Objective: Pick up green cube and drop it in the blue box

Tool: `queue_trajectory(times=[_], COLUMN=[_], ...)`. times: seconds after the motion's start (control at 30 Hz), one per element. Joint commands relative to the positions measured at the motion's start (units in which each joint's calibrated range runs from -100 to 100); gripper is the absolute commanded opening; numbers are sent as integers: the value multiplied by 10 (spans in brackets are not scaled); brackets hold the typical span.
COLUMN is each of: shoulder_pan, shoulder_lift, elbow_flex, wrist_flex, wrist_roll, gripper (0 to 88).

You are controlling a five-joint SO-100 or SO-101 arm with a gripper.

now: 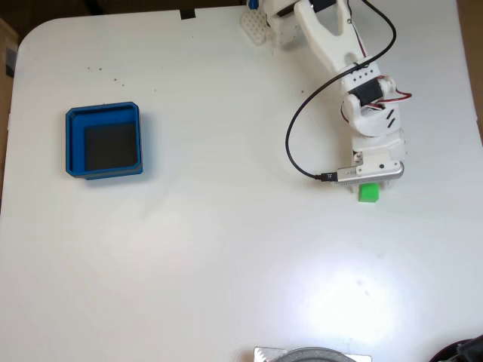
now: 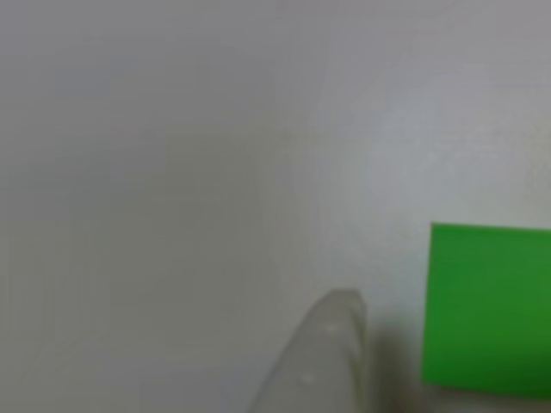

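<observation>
On the white table, the blue box sits at fixed-view left. At right the gripper hangs just over the green cube; its opening cannot be told. One fingertip lies beside the cube, so straddle it before closing.

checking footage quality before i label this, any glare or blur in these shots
Fixed view: sharp overall, with a broad bright glare patch on the white table toward the lower right; the blue box and green cube read clearly. Other view: soft and out of focus at close range; the green cube has fuzzy edges and is cut by the right edge, and the pale fingertip is blurred.
</observation>
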Motion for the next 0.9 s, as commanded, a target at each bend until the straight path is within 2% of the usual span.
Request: queue_trajectory(times=[0.0,0.87], shoulder_pan=[14,15], shoulder_lift=[-1,19], elbow_flex=[-37,-29], wrist_flex=[-34,-58], wrist_roll=[1,2], gripper=[296,294])
